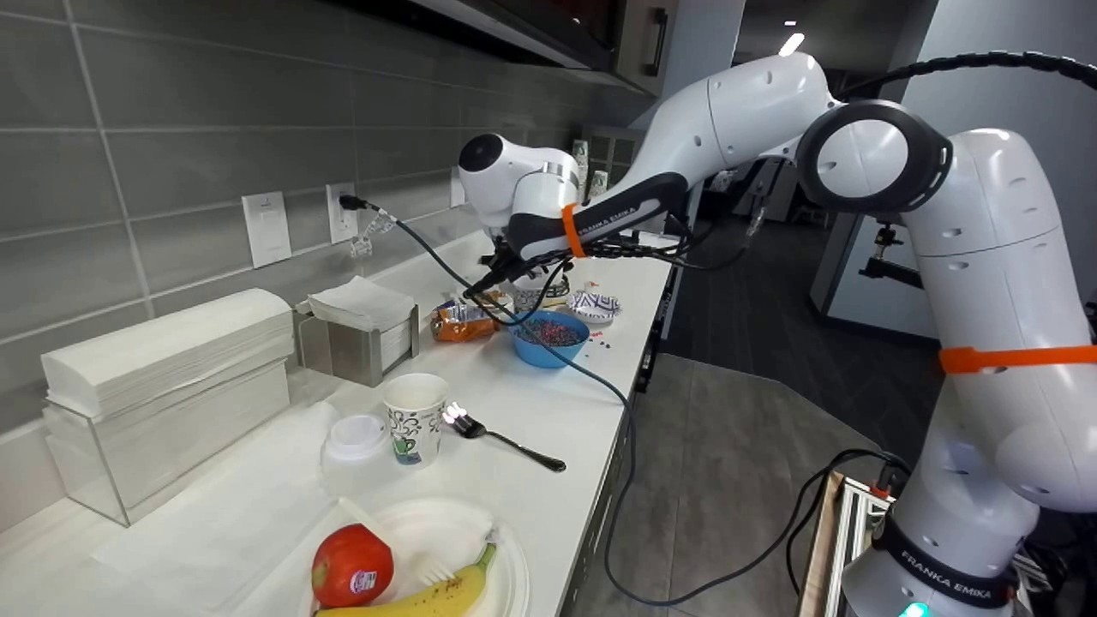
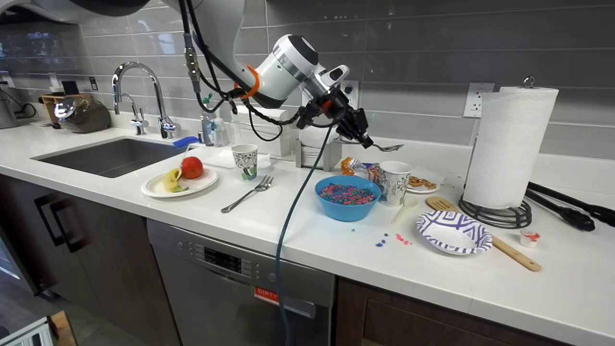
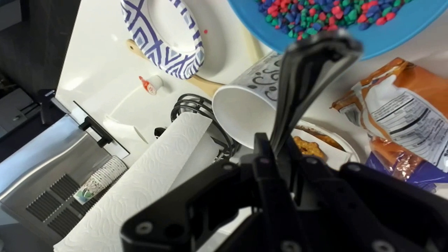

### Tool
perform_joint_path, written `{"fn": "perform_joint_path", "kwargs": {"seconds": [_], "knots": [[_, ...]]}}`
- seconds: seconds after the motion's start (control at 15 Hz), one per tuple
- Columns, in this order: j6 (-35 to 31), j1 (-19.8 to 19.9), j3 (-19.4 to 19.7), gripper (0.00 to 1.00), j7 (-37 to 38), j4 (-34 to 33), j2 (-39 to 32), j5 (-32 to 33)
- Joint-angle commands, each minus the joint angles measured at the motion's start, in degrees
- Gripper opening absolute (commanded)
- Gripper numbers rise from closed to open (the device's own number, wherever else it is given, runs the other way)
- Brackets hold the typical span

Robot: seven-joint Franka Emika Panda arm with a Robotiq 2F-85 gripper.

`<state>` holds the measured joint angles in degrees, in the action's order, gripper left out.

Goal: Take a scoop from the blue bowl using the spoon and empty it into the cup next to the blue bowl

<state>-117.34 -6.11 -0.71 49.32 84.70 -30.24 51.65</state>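
Observation:
The blue bowl [image 2: 347, 211] holds red, blue and green pebble-like bits, and it also shows in the wrist view [image 3: 269, 38]. Right beside it stands the cup [image 2: 395, 187], white paper with a dark swirl print, its mouth visible in the wrist view [image 3: 241, 112]. My gripper [image 2: 367, 142] is raised above the counter, behind the bowl and cup. It is shut on the metal spoon [image 2: 388, 147], whose handle end [image 3: 315, 70] sticks out toward the wrist camera. The spoon carries nothing. In an exterior view, the cable and arm partly cover the bowl [image 1: 553, 353].
An orange snack bag [image 2: 353, 166], a cookie plate [image 2: 435, 187] and a paper towel roll [image 2: 511, 149] stand near the cup. A patterned bowl [image 2: 454, 235] rests on a wooden turner [image 2: 514, 254]. A fork [image 2: 245, 197] lies left; a cable [image 2: 298, 202] hangs across the front.

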Motion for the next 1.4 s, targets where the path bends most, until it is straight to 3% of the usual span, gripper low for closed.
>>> {"fn": "perform_joint_path", "kwargs": {"seconds": [0.0,0.6,0.93,1.33], "knots": [[-1.18,0.38,1.00,0.03,-1.29,4.02,3.12,-3.95],[-0.89,0.49,2.32,0.03,-4.03,7.07,6.23,-9.16],[1.71,-0.54,2.58,0.03,-4.41,11.10,10.87,-8.55],[-0.06,0.66,-0.11,0.03,-18.44,16.45,16.00,-16.43]]}}
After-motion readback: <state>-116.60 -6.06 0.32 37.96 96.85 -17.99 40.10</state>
